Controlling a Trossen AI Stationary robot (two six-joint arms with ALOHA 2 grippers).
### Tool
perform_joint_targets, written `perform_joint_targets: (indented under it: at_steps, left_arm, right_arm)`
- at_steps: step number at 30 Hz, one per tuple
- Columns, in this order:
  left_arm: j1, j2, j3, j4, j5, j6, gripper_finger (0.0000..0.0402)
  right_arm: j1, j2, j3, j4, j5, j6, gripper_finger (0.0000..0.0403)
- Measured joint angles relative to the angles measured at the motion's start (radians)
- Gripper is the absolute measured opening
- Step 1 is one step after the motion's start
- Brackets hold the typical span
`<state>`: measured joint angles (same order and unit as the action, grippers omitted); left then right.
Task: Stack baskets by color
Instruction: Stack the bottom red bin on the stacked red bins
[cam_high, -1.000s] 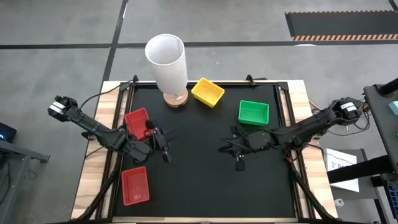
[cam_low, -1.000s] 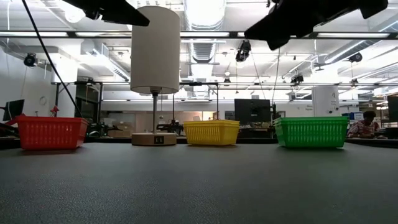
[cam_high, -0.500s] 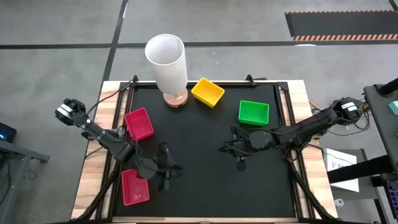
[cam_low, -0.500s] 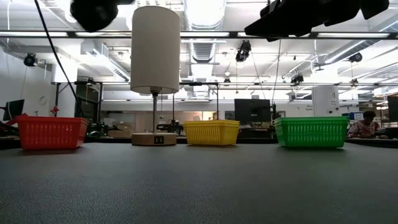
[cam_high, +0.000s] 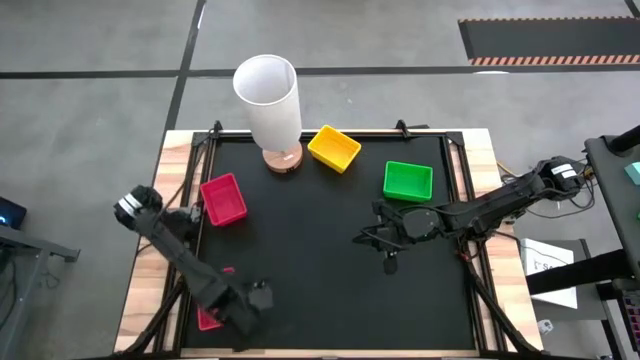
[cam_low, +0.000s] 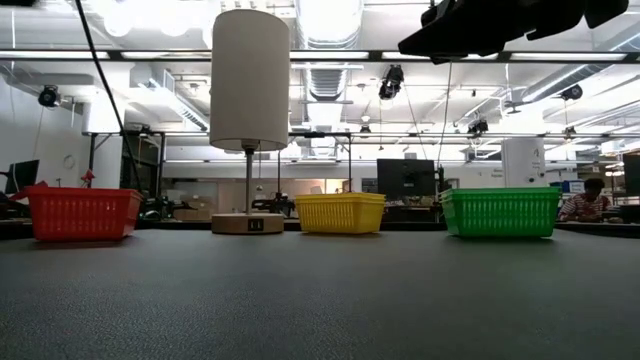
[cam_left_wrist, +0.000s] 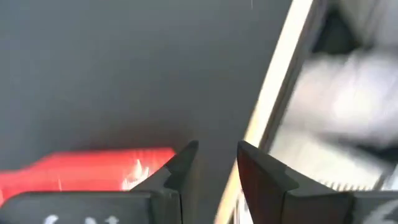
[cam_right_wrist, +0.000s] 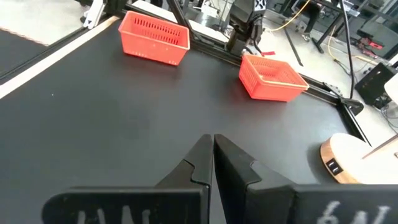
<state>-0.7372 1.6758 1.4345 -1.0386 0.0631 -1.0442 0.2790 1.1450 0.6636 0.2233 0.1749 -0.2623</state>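
Two red baskets rest on the black table: one at the left (cam_high: 223, 198), one at the near left corner (cam_high: 208, 318), half hidden under my left arm. A yellow basket (cam_high: 334, 148) and a green basket (cam_high: 408, 180) sit toward the far side, bottoms down. My left gripper (cam_high: 255, 300) hangs open above the near edge, pointing down, right of the near red basket (cam_left_wrist: 93, 169); nothing is between its fingers (cam_left_wrist: 214, 155). My right gripper (cam_high: 365, 238) is shut and empty above the table's right half (cam_right_wrist: 213, 149).
A tall white cylinder on a round wooden base (cam_high: 268, 100) stands at the far side, left of the yellow basket. The table's light wooden border (cam_left_wrist: 273, 87) runs close by my left gripper. Bare black mat (cam_high: 320, 290) lies in the middle and near right.
My left gripper has swung from beside the far red basket toward the table's near edge, ending next to the near red basket, and has tipped from nearly level to pointing down. The baskets have stayed in place.
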Motion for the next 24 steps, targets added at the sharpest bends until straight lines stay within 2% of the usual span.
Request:
perform_joint_targets:
  at_steps: [4,13,16,21,24]
  left_arm:
    - [-0.086,0.041,0.051,-0.092,0.042,-0.021,0.0092]
    - [-0.244,0.043,0.009,-0.097,0.022,-0.185,0.0093]
    - [-0.262,0.043,-0.023,-0.09,-0.021,-0.224,0.0093]
    - [-0.265,0.043,-0.074,-0.041,-0.006,-0.229,0.0095]
    - [-0.265,0.043,-0.093,-0.024,-0.002,-0.225,0.0111]
  right_arm:
    - [0.0,0.0,0.0,-0.001,-0.001,0.0,0.0009]
    - [0.0,0.0,0.0,-0.002,-0.055,0.007,0.0009]
    - [0.0,0.0,0.0,-0.002,-0.055,0.008,0.0009]
    - [0.0,0.0,0.0,-0.002,-0.059,0.008,0.0009]
    - [0.0,0.0,0.0,-0.003,-0.078,0.008,0.0009]
